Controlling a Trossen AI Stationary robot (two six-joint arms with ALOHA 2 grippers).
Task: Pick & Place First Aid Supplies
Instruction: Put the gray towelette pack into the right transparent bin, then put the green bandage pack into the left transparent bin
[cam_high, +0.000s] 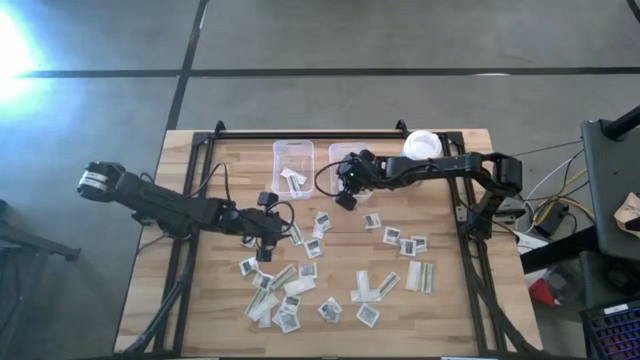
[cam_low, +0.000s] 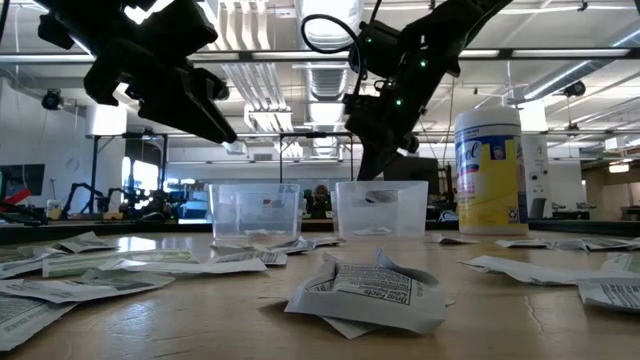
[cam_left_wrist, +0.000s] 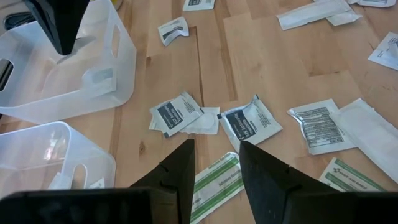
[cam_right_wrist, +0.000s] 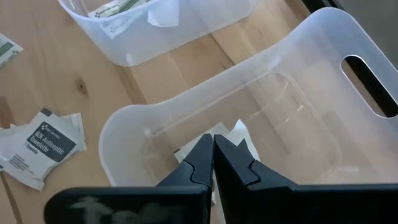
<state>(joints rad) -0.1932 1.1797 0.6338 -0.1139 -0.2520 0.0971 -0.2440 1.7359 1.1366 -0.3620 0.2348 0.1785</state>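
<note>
High view: right pincer (cam_high: 346, 199) sat pinched closed, empty, over right bin (cam_right_wrist: 323, 81); left pincer (cam_high: 264, 246) spread apart above packets (cam_high: 312, 245) just left of tabletop's (cam_high: 450, 300) centre.

The high view looks straight down from well above, taking in the whole wooden worktop (cam_high: 440, 300) and the floor around it, while the low view sits at worktop height, facing level across it into the room behind. Both share the two clear bins (cam_high: 293, 157) (cam_low: 255, 212) and the white-lidded jar (cam_high: 421, 144) (cam_low: 490, 172). Each wrist view looks down from close range: the left over scattered packets (cam_left_wrist: 250, 122), the right into a bin (cam_right_wrist: 292, 118).
</note>
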